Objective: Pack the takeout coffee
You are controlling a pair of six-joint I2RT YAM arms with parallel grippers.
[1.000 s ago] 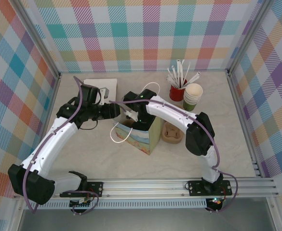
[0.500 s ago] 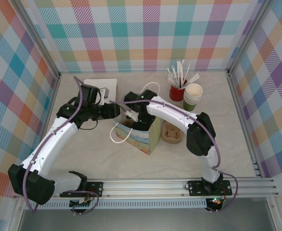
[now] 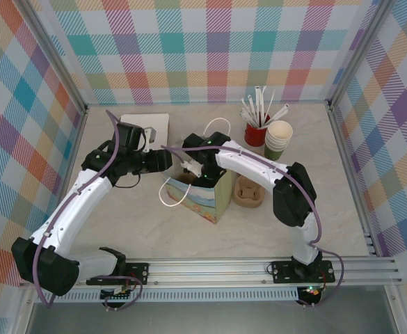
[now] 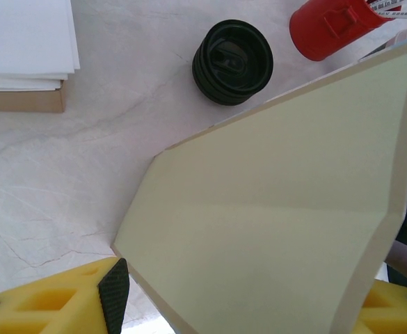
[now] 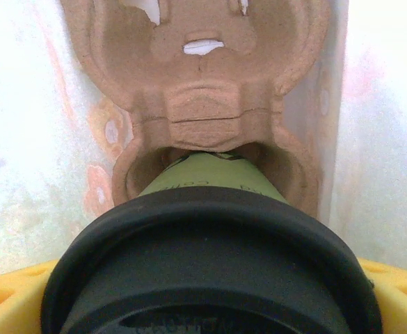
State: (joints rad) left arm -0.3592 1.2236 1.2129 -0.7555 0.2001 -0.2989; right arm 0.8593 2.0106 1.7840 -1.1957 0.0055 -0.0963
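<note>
dark print on cup (image 5: 206, 170), seemingly unreadable

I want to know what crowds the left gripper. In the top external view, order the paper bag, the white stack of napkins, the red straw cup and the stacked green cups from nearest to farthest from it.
From the left gripper:
1. Paper bag, right at its fingertips.
2. White stack of napkins, behind it, towards the back wall.
3. Red straw cup, back right.
4. Stacked green cups, farther right.

A paper bag (image 3: 204, 195) with white handles stands mid-table, a brown pulp carrier (image 5: 203, 90) inside it; another carrier (image 3: 248, 192) lies just right of it. Behind are a red cup (image 3: 256, 132) of straws, stacked cups (image 3: 278, 141), black lids (image 4: 232, 61) and white napkins (image 3: 147, 125)
</note>
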